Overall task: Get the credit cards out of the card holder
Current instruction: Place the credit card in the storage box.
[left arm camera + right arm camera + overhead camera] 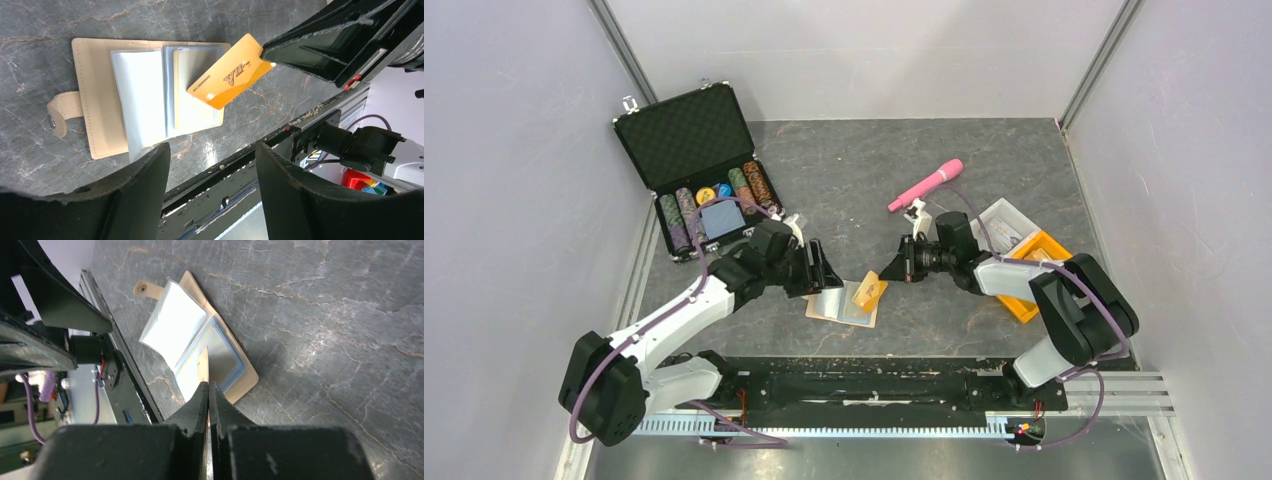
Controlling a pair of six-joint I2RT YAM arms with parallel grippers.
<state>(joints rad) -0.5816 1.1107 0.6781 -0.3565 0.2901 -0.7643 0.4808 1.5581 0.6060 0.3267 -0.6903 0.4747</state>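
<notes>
Top view: card holder (836, 305) is laid open on the table (984, 180); a credit card (869, 292) is held tilted over it.
Left wrist view: left gripper (212, 157) is spread wide, nothing held.
Right wrist view: right gripper (208, 386) is clamped on the credit card's edge.
Handling: credit card is judged light, stiff and slick; it is best pinched by an edge.

Bright even light; glare on card holder (180, 330)

The card holder (140, 95) is tan outside with pale blue pages inside. The card (231, 72) over it is orange with dark letters. The table (200, 20) under it is dark grey with thin pale cracks
</notes>
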